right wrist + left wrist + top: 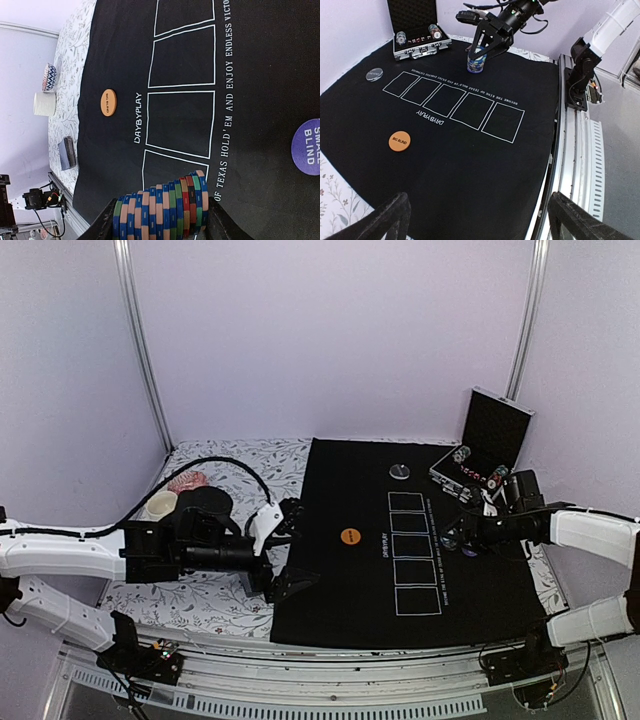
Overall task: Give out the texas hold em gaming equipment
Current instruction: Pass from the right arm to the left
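My right gripper point(463, 537) is shut on a stack of striped poker chips point(160, 210), blue, peach, green and red, at the mat's right side by the row of white card boxes. The stack also shows in the left wrist view point(476, 60); I cannot tell whether it touches the mat. A purple "small blind" disc point(307, 146) lies close by. An orange disc point(350, 536) and a silver disc point(400, 472) lie on the black mat point(340, 610). A grey-blue card deck point(66, 152) lies off the mat's left edge. My left gripper point(292, 545) is open and empty over the mat's left edge.
The open silver-edged case point(490, 440) stands at the back right with more chip stacks point(460, 455) in it. A white cup point(160, 504) and a patterned bowl point(48, 77) sit on the floral cloth at the left.
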Robot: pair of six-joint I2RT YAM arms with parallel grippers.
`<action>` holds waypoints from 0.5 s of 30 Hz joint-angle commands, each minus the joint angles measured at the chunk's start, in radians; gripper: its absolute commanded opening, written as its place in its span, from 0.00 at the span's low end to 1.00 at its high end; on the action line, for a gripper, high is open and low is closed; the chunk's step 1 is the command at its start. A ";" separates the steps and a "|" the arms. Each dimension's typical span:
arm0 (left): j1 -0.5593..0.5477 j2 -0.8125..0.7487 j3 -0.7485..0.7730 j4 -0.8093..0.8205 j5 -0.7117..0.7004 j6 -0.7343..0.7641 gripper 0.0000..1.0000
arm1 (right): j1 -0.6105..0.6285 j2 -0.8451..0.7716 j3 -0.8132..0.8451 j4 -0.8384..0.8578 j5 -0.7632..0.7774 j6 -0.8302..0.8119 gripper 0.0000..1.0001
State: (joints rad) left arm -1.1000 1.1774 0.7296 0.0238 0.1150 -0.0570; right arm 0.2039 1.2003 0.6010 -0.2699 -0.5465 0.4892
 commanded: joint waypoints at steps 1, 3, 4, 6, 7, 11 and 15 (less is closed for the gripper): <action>-0.016 0.018 0.010 0.011 -0.008 -0.030 0.98 | -0.022 0.074 0.079 -0.008 -0.088 -0.100 0.02; -0.018 0.023 0.016 0.009 -0.008 -0.026 0.98 | -0.038 0.087 0.106 -0.050 -0.056 -0.125 0.02; -0.018 0.026 0.022 0.008 -0.011 -0.022 0.98 | -0.054 0.096 0.122 -0.082 -0.048 -0.135 0.02; -0.017 0.031 0.033 -0.001 -0.011 -0.011 0.98 | -0.084 0.114 0.146 -0.130 -0.084 -0.161 0.02; -0.017 0.032 0.037 -0.004 -0.011 -0.005 0.98 | -0.087 0.120 0.148 -0.140 -0.122 -0.174 0.02; -0.017 0.045 0.033 0.019 -0.007 0.027 0.98 | -0.087 0.135 0.131 -0.195 -0.147 -0.183 0.02; -0.017 0.085 0.018 0.077 0.061 0.082 0.98 | -0.063 0.141 0.115 -0.175 -0.232 -0.164 0.02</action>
State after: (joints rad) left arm -1.1027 1.2213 0.7418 0.0376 0.1234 -0.0372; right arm 0.1181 1.3365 0.7166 -0.4377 -0.6598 0.3347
